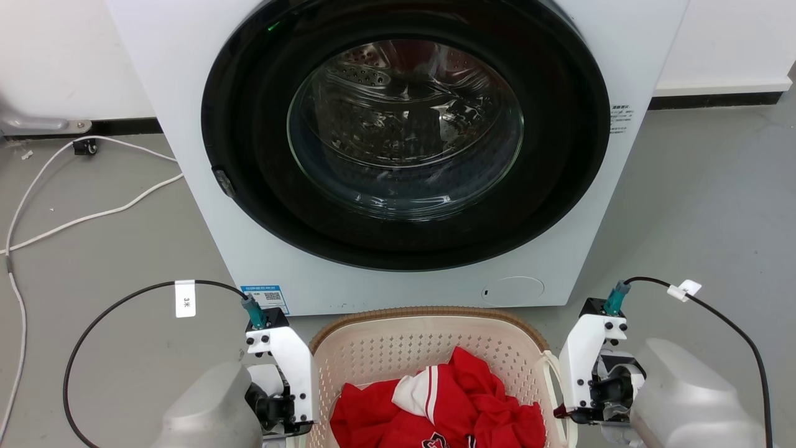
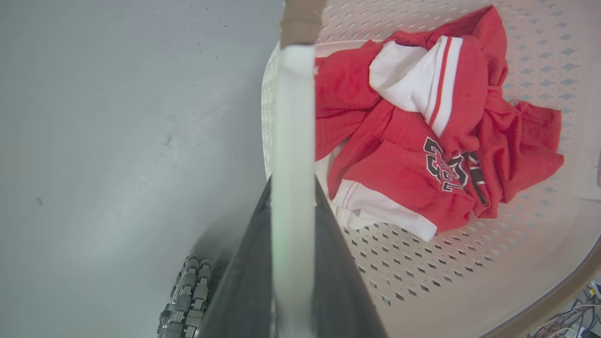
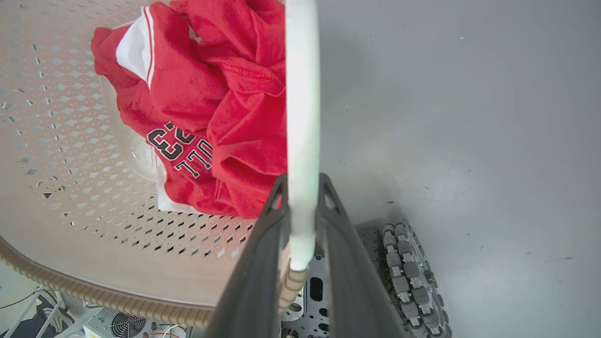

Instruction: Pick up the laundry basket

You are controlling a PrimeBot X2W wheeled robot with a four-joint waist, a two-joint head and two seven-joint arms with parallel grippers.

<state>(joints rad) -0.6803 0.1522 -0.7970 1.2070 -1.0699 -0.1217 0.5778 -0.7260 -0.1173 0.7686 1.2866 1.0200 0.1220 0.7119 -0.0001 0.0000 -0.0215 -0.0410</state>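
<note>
Nearest in the head view, left claw and right claw flank the laundry basket, which sits between them, washing machine beyond. Left wrist view: dark fingers clamp the white left handle, red jersey just inboard. Right wrist view: that claw likewise clamps the right handle. Matched grips, I judge, for a level lift.

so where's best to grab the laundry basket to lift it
By its two loop handles, one from each side: each is a thin band a gripper can pinch. The left gripper is shut on the left handle, the right gripper on the right handle, so the laundry basket should lift level.
</note>
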